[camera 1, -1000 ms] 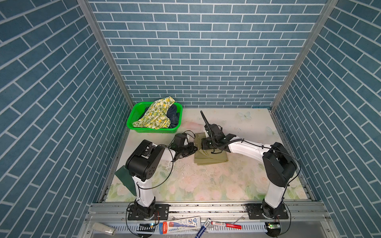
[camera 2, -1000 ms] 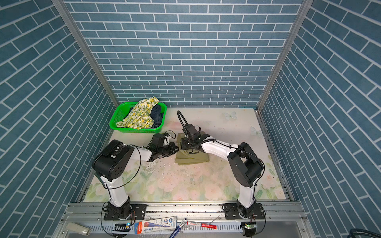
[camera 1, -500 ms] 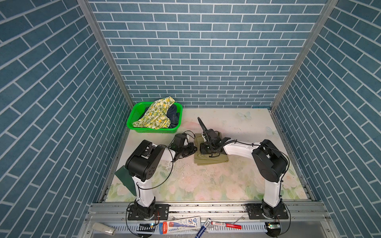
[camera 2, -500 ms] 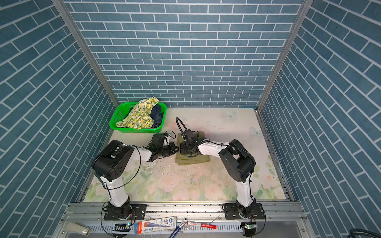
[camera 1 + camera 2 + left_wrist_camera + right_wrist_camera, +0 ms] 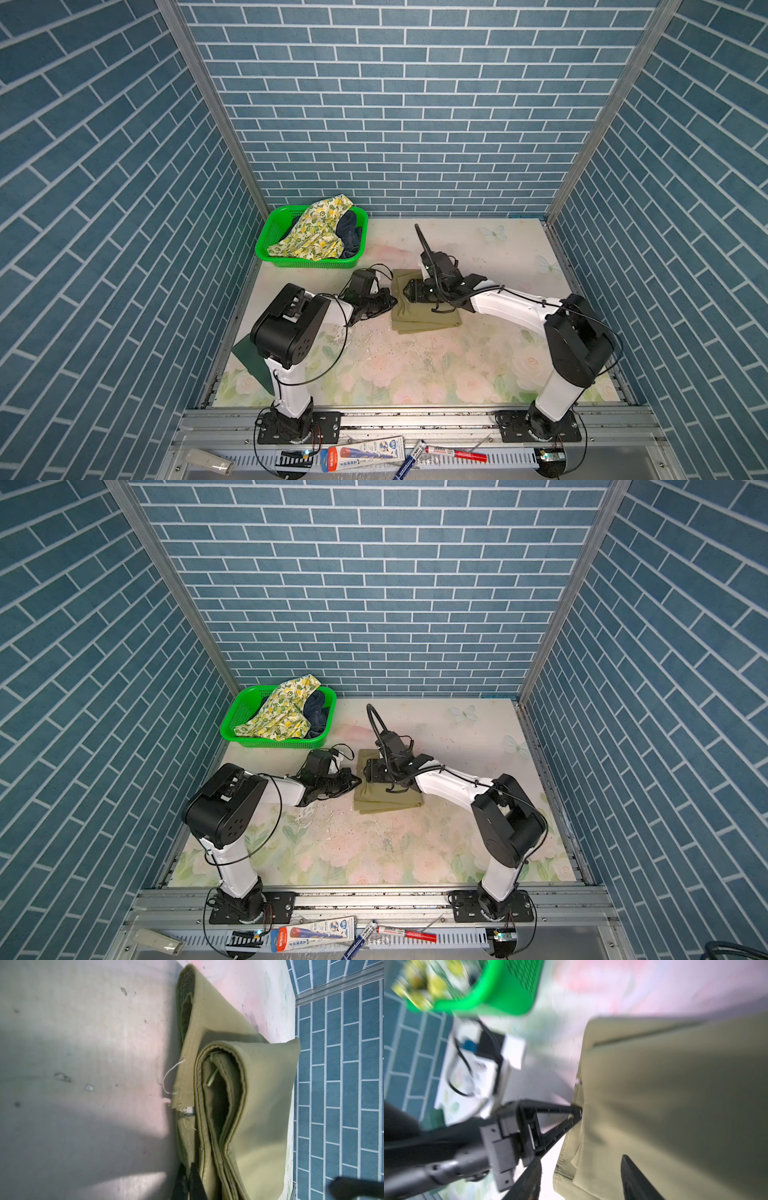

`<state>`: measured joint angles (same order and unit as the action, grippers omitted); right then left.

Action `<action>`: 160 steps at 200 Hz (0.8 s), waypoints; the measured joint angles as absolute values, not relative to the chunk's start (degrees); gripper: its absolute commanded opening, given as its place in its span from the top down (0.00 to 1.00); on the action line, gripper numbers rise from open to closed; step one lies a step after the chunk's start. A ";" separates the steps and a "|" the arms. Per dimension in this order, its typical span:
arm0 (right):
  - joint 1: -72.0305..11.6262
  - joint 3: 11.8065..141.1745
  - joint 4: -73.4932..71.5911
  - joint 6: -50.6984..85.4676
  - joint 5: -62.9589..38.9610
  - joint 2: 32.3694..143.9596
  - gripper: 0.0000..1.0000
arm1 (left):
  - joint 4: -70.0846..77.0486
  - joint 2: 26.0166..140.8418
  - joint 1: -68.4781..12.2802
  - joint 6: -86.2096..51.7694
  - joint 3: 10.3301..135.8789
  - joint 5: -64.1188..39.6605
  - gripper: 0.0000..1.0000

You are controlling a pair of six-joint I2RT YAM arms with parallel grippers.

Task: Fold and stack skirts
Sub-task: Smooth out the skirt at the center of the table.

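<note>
Pinching the folded khaki skirt at its left edge with the closed left hand, mid-desk. Holding the right hand open over the same skirt (fingers well apart). Leaving the lemon skirt and denim skirt heaped in the basket, back left.

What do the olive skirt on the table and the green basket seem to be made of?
The olive skirt looks like a woven, cotton-like cloth with a matte finish: stitched hems and a loose thread show in the left wrist view. The green basket seems moulded plastic, slightly glossy, with mesh walls.
</note>
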<state>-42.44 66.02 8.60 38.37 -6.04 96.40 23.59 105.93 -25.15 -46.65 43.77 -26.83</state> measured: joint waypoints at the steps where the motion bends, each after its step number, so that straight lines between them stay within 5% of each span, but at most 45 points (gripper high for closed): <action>1: -42.24 65.98 8.60 38.30 -6.02 96.25 0.36 | 23.49 105.89 -25.15 -46.61 43.79 -26.81 1.00; 10: -39.81 65.19 8.43 38.02 -6.00 94.41 0.34 | 22.09 105.43 -25.15 -46.24 44.01 -26.50 0.95; 29: -34.22 62.72 8.51 36.99 -5.85 91.39 0.32 | 17.87 103.55 -25.08 -45.12 44.64 -25.30 0.62; 47: -29.17 60.62 8.45 35.75 -6.31 90.50 0.29 | 13.45 100.49 -24.95 -44.51 45.52 -23.11 0.50; 133: -20.34 57.21 4.69 31.48 -13.56 94.24 0.28 | -3.09 93.03 -30.02 -36.99 55.31 -11.86 0.47; 160: -20.21 57.21 3.70 31.18 -14.52 96.12 0.28 | -6.76 96.33 -33.80 -33.98 61.21 -8.58 0.54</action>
<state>-20.21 57.21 3.70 31.18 -14.52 96.12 -6.76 96.33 -33.80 -33.98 61.21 -8.58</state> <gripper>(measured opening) 0.721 0.501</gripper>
